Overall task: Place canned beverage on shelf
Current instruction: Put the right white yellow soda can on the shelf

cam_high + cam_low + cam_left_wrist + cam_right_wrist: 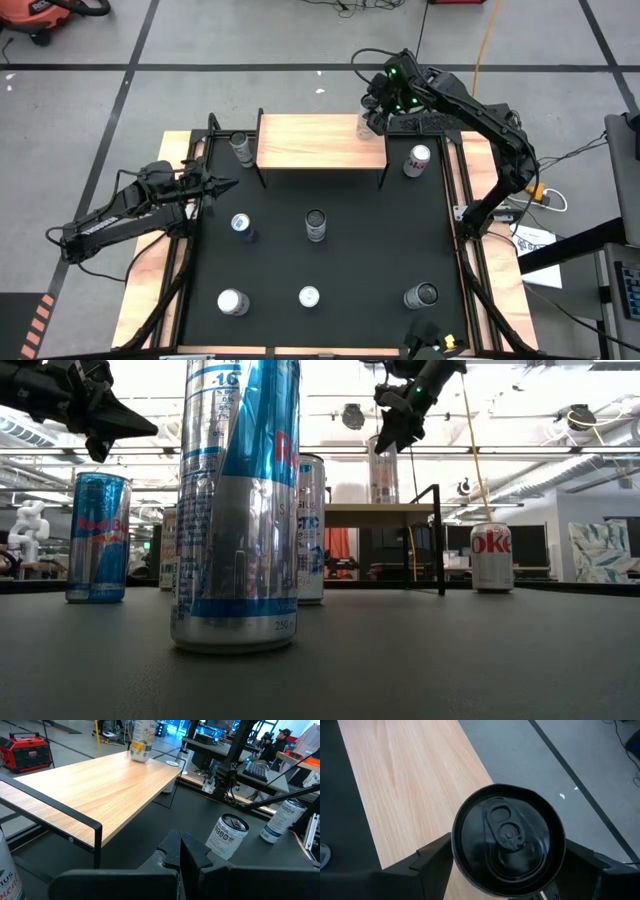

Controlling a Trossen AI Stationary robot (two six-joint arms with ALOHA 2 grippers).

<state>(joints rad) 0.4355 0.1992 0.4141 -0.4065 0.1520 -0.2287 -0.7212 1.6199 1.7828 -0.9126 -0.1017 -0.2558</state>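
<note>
the right gripper (372,110) sits over the shelf's (320,140) far right corner, fingers spread either side of a black-topped can (508,839) standing there; the left gripper (222,186) waits clenched left of the shelf.

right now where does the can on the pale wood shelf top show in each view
High view: the silver can stands at the pale wood shelf top's far right corner, under the right gripper.
Low view: upper middle, standing on the shelf top.
Left wrist view: at the shelf's far corner.
Right wrist view: dark lid seen from above, between the fingers.
Shared landmark: the pale wood shelf top.
</note>
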